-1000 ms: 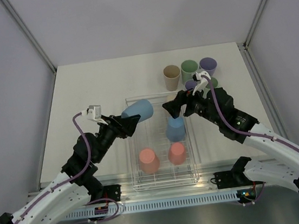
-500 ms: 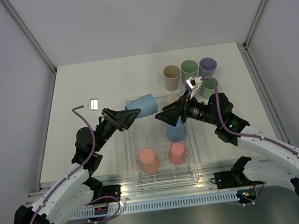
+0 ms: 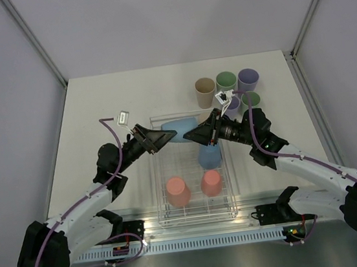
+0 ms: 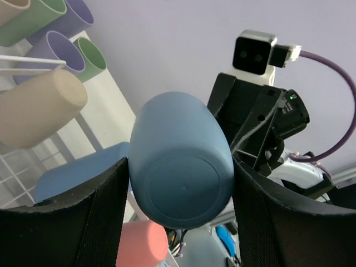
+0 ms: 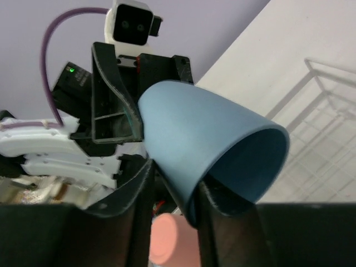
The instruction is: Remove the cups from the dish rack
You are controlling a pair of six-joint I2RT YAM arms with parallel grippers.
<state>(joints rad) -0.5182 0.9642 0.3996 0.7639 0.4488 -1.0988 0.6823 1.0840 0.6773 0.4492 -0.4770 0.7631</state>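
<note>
1. My left claw (image 3: 164, 136) is clamped on the closed base end of a blue cup (image 3: 179, 132), with one finger pressed to each side of it. That arm reaches forward and inward from its base, wrist about level, and the claw points toward 3 o'clock.
2. My right claw (image 3: 192, 135) mirrors it, pointing toward 9 o'clock. It pinches the cup's rim (one finger inside the mouth, the other on the outer wall, as the right wrist view shows). Both claws grip the same cup.
3. The blue cup lies on its side in the air, base toward 9 o'clock and mouth toward 3 o'clock. It is matte, tapered and has no handle. It hangs over the 12 o'clock end of the dish rack (image 3: 157, 194).
4. In the rack, a second blue cup (image 3: 210, 155) stands upside down just toward 6 o'clock from my right claw. Two coral cups (image 3: 178, 191) sit upside down side by side nearer the 6 o'clock end.
5. At about 1 o'clock from the rack, five cups (image 3: 226, 83) stand mouth up on the table (image 3: 109, 96): beige, green and purple in a row, with another purple and another green just behind my right wrist.
</note>
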